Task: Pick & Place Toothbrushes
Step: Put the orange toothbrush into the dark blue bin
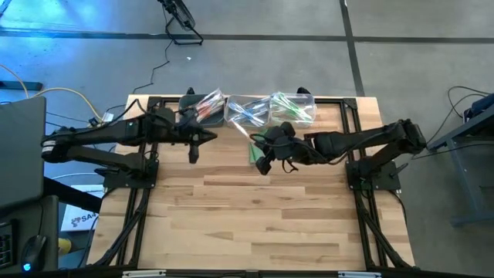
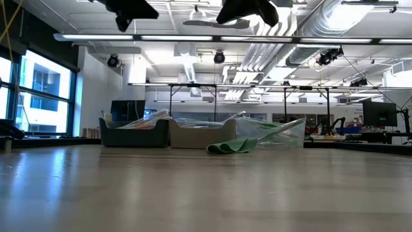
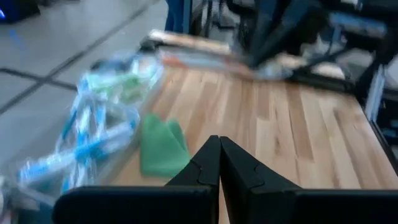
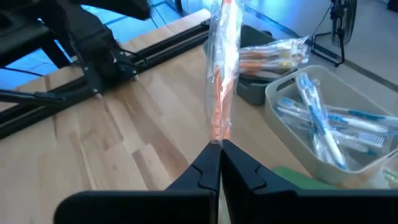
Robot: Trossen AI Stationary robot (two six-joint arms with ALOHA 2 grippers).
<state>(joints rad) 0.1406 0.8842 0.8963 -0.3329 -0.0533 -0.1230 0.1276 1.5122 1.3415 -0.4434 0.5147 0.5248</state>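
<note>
Three bins stand along the table's far edge. A dark bin (image 1: 202, 108) holds orange toothbrushes (image 4: 267, 57), a light bin (image 1: 248, 113) holds blue ones (image 4: 323, 124), and a clear bin (image 1: 293, 108) holds green ones. My right gripper (image 4: 219, 147), high above the table near its middle (image 1: 264, 158), is shut on one wrapped orange toothbrush (image 4: 222, 68). My left gripper (image 3: 219, 142) is shut on nothing and hovers in front of the dark bin (image 1: 202, 137). A folded green cloth (image 1: 255, 150) lies flat on the wood below my right gripper. My right gripper pinches one end of the clear-wrapped orange toothbrush (image 4: 216, 135) between its two fingertips. The toothbrush runs on past the fingertips, roughly in line with the fingers, and is lifted clear of the table. The fingers slant down toward the table's left side.
Black frame rails (image 1: 231, 99) run around the table's far edge and sides. The wide near half of the wooden table (image 1: 255, 224) is bare. In the low view both grippers (image 2: 132, 11) (image 2: 250, 9) hang high above the tabletop.
</note>
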